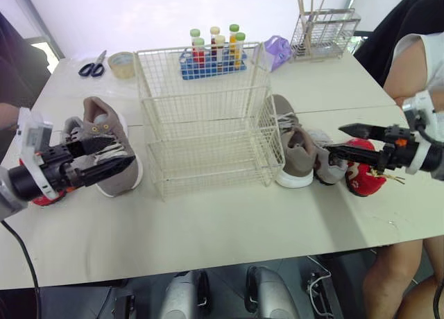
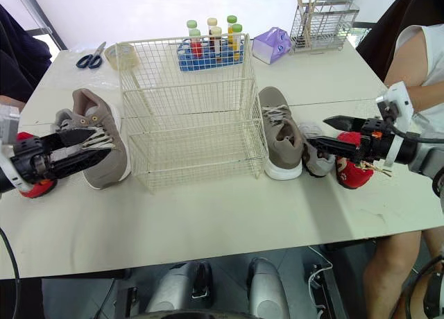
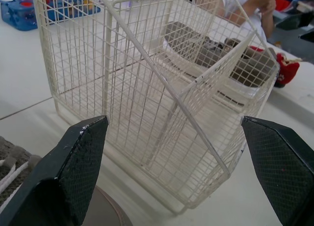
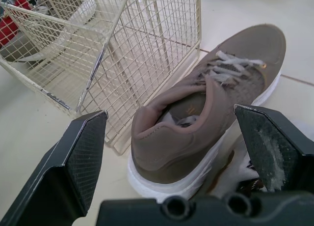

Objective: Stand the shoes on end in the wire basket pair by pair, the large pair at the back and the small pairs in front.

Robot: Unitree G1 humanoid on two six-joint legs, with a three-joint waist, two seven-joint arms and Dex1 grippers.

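Left of the wire basket (image 1: 208,140), the left gripper (image 2: 96,145) hangs over a large taupe shoe (image 1: 100,121) that lies on the white table (image 1: 208,229). Its 2 black fingers (image 3: 73,172) are spread wide with nothing clamped between them, and whether they brush the laces I cannot tell. Tucked under that arm, on the side of the taupe shoe away from the basket, sits a small red shoe (image 2: 36,188). Behind and to the left of the basket lie a pair of scissors (image 1: 91,67) and a roll of tape (image 1: 123,64). On to the basket itself: cream wire, standing mid-table, with every shoe outside it on the tabletop. Directly behind the basket stands a blue rack of capped tubes (image 1: 211,59). Right of the basket, the 2nd large taupe shoe (image 1: 295,149) lies flat just beside the mesh, toe toward the back of the table. Next out from the basket comes a small grey-and-white shoe (image 1: 331,172), then another small red shoe (image 1: 364,177). The right gripper (image 1: 333,137) hovers over these 2 small shoes, tips aimed toward the basket, fingers (image 4: 83,157) set wide and gripping nothing; the right wrist view looks between them at the taupe shoe's heel. Behind and to the right of the basket sit a purple object (image 1: 277,50) and a wire holder (image 1: 324,33) with sticks standing in it. Farthest right of the basket, a person in a white top sits at the table's end.
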